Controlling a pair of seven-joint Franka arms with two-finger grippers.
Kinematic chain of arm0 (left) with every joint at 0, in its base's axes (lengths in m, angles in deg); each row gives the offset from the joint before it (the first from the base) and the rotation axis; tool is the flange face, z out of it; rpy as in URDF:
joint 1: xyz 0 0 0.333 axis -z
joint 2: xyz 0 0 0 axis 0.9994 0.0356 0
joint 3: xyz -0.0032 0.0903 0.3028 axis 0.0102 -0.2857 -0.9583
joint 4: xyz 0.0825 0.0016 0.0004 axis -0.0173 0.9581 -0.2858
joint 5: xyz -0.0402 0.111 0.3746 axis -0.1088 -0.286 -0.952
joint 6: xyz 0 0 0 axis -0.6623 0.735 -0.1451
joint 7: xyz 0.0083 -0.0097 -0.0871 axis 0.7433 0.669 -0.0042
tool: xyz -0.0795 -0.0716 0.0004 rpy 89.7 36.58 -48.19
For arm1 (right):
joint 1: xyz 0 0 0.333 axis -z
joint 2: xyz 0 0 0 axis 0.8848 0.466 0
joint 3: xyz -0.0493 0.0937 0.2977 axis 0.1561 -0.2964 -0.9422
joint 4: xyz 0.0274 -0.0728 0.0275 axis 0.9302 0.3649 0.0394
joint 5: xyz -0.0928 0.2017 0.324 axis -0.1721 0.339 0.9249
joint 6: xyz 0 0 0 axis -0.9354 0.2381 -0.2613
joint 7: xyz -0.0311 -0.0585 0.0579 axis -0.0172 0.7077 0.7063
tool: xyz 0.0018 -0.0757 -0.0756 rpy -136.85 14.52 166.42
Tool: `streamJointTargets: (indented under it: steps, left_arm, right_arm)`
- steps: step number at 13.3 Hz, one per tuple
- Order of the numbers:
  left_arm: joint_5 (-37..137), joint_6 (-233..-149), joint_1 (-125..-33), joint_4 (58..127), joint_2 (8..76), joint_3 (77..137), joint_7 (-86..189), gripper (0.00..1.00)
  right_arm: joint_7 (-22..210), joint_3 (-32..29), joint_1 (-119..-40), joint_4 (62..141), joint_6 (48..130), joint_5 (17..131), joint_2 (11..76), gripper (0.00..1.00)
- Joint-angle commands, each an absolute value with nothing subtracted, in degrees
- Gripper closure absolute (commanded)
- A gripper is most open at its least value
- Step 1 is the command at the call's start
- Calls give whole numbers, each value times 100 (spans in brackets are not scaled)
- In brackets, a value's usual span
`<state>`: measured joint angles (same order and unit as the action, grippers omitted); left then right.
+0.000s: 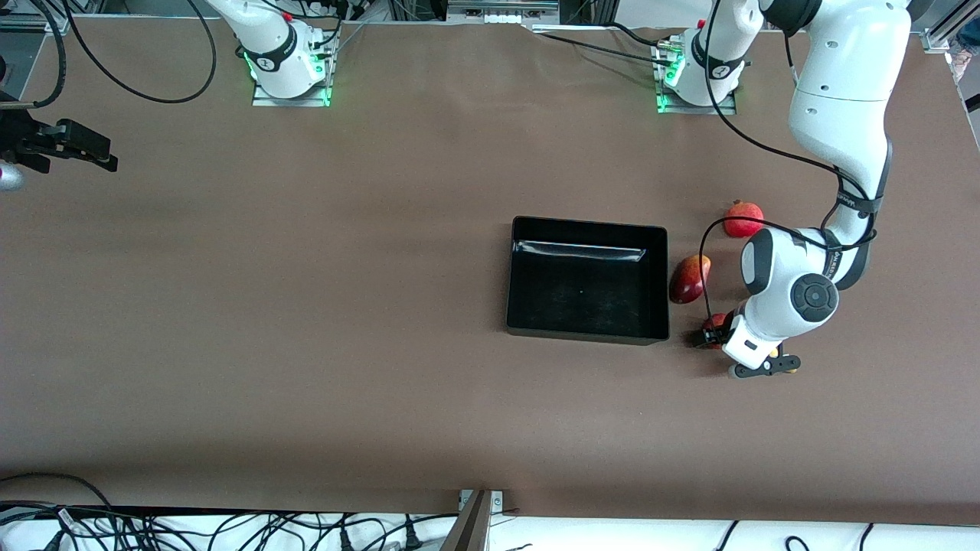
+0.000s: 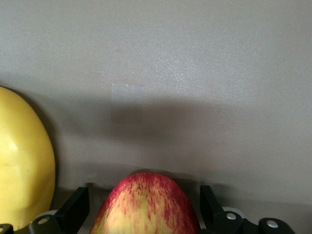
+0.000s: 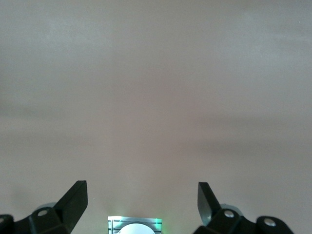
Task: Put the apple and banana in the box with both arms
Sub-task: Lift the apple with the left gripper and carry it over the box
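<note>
The apple (image 1: pixel 717 321) (image 2: pixel 146 209), red streaked with yellow, lies on the table beside the black box (image 1: pixel 588 334), toward the left arm's end. My left gripper (image 1: pixel 710 334) (image 2: pixel 144 200) is down around it and open, one finger (image 2: pixel 75 207) on each side and a gap between each finger and the fruit. The yellow banana (image 2: pixel 19 161) lies close beside the apple. In the front view it is mostly hidden under the left wrist, with only a yellow sliver (image 1: pixel 788 369) showing. My right gripper (image 1: pixel 96 149) (image 3: pixel 143 192) waits open over bare table at the right arm's end.
A dark-red mango (image 1: pixel 689 278) lies between the box and the left arm, farther from the front camera than the apple. A red pomegranate (image 1: pixel 744 219) sits farther still. Nothing lies inside the box. Brown tabletop stretches from the box toward the right arm.
</note>
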<state>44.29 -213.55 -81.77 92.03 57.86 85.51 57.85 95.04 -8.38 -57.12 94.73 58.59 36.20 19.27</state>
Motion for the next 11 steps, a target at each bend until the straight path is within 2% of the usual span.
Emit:
streamJointTargets:
  steps: [1, 3, 5, 9, 11]
  left_arm:
    - [4457, -21445, -8093, 9477, 5651, 8543, 6106, 12]
    - [4457, -21445, -8093, 9477, 5651, 8552, 6133, 62]
    - [4457, -21445, -8093, 9468, 5651, 8552, 6159, 90]
    - [4457, -21323, -8067, 9468, 5512, 8552, 6221, 97]
    - [4457, -20841, -8005, 9425, 5275, 8552, 6239, 99]
  right_arm:
    - [9532, -833, -5695, 9340, 5741, 3695, 1975, 0]
    - [9532, -833, -5704, 9340, 5741, 3695, 1984, 0]
    - [9532, -833, -5695, 9340, 5741, 3704, 1984, 0]
    - [9532, -833, -5704, 9340, 5741, 3704, 1984, 0]
    - [9532, -833, -5695, 9340, 5741, 3704, 1984, 0]
